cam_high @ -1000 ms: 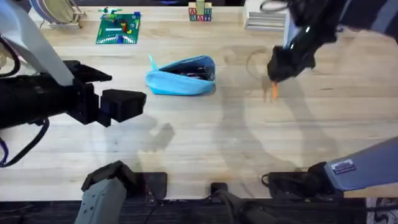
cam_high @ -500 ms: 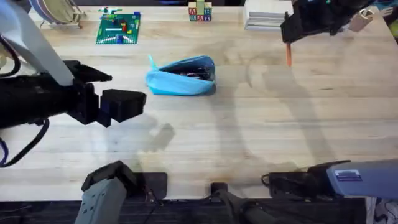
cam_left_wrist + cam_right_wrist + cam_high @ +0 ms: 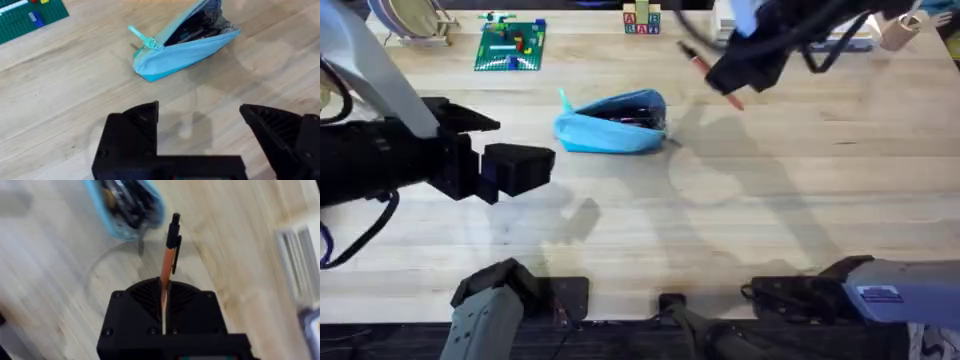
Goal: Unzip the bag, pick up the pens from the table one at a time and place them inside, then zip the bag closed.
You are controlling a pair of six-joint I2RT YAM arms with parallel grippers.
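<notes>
Aloft, the right hand (image 3: 164, 292) pinches the pen (image 3: 168, 255) heading for the unzipped bag (image 3: 611, 123); left hand (image 3: 200, 132) waits wide.

The light blue pencil pouch (image 3: 187, 47) is lying on the wood-grain counter (image 3: 65, 95) with its zipper open, dark contents showing through the gap, and its teal zipper pull (image 3: 141, 38) is sticking out from the closed end. The left gripper (image 3: 200, 122) is hovering above the counter near the pouch without touching it, its black jaws standing wide apart with bare wood showing between them. A green building-brick baseplate (image 3: 27, 17) is lying on the counter well apart from the pouch.
</notes>
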